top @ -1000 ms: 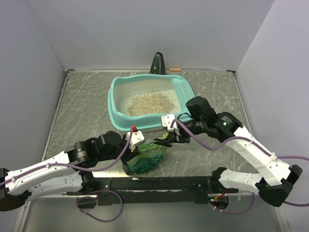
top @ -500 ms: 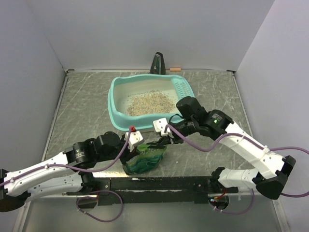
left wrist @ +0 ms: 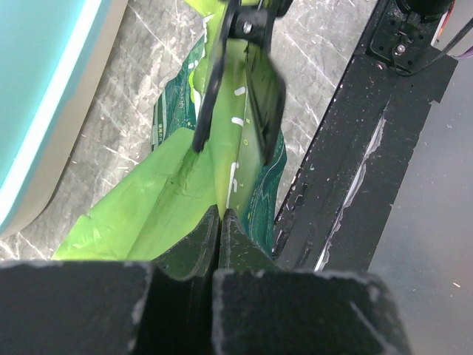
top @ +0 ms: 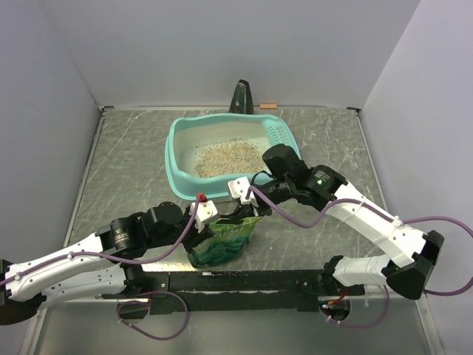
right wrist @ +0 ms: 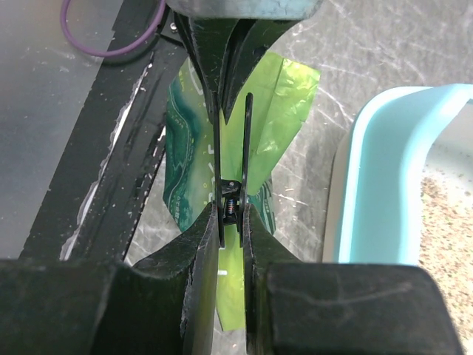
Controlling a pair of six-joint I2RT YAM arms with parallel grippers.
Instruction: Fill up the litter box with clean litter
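Observation:
The teal litter box stands at the back middle and holds a beige-grey heap of clean litter. A green bag stands in front of it near the arm bases. My left gripper is shut on the bag's top edge; in the left wrist view its jaws pinch the light green fold. My right gripper is shut on the handles of a black spring clip that straddles the bag's top. The clip also shows in the left wrist view.
The litter box's sieve grid is at its right end. A dark cone-shaped object and a small orange piece sit at the back wall. The black base rail runs just in front of the bag.
My right arm has swung left, bringing the clip a little farther along the bag's top. The left gripper holds the bag as before; the bag stands a little more upright.

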